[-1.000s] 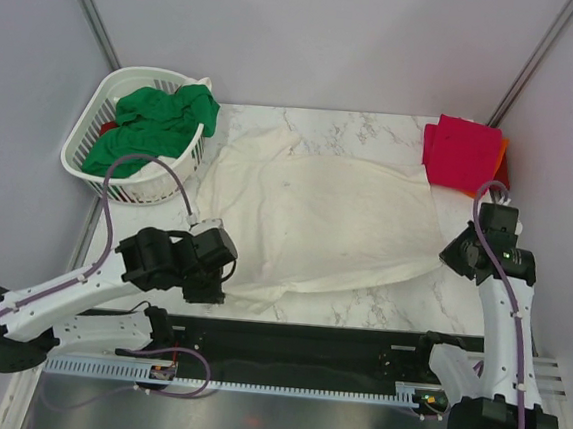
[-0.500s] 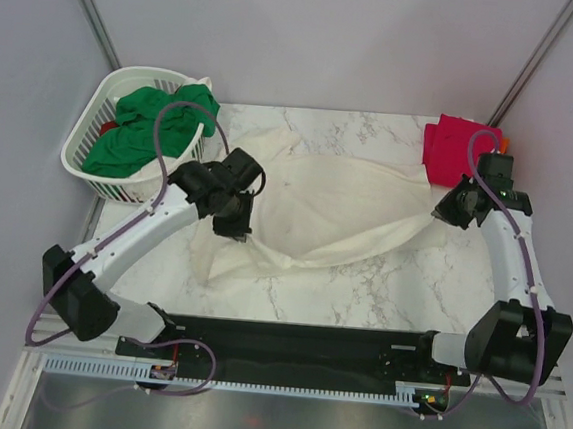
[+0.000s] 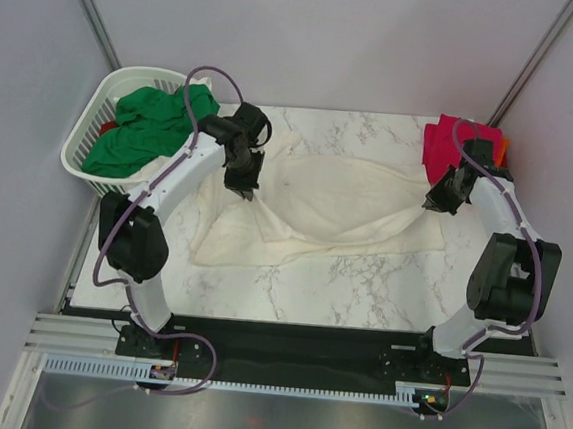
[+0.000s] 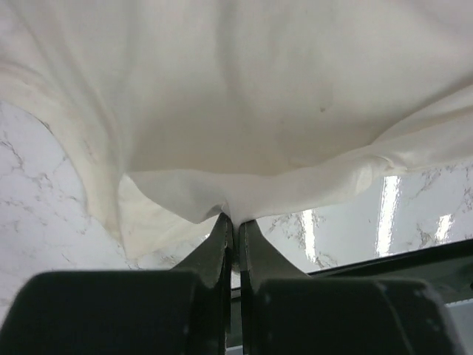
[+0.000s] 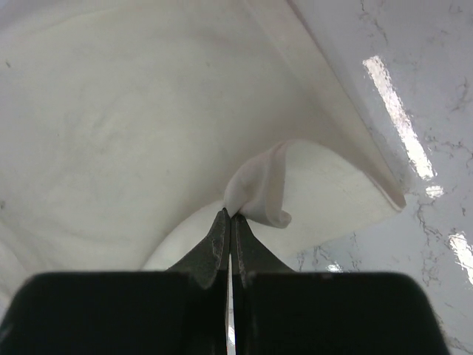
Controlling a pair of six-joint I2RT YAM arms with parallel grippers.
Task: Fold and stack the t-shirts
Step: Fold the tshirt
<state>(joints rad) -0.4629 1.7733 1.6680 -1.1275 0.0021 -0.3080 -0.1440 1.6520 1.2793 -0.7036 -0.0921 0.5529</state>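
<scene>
One cream-white t-shirt (image 3: 348,205) lies across the middle of the marble table (image 3: 361,281), partly doubled over on itself. An upper layer is raised between the two hands, and a lower flap lies flat on the table at the near left. It is the only shirt held, and both hands grip it at opposite ends.

Left hand (image 3: 246,189): jaws pressed together on a pinch of the shirt's left edge, held above the table surface. In the left wrist view the cloth rises from the closed fingertips (image 4: 220,244) and spreads away as a broad sagging sheet, with marble visible below it on both sides.

Right hand (image 3: 436,202): jaws likewise closed on a small bunched corner at the shirt's right edge. In the right wrist view a rolled tuft of fabric stands just past the tips, and a folded edge runs off to the right over the glossy marble.

Crimson-pink t-shirt (image 3: 448,148): folded, at the far right corner, just beside the right hand. It rests on an orange t-shirt (image 3: 503,146), of which only a thin edge shows.

Green t-shirt (image 3: 149,127): crumpled inside the white slotted laundry basket (image 3: 80,161) at the far left corner, near the left arm
</scene>
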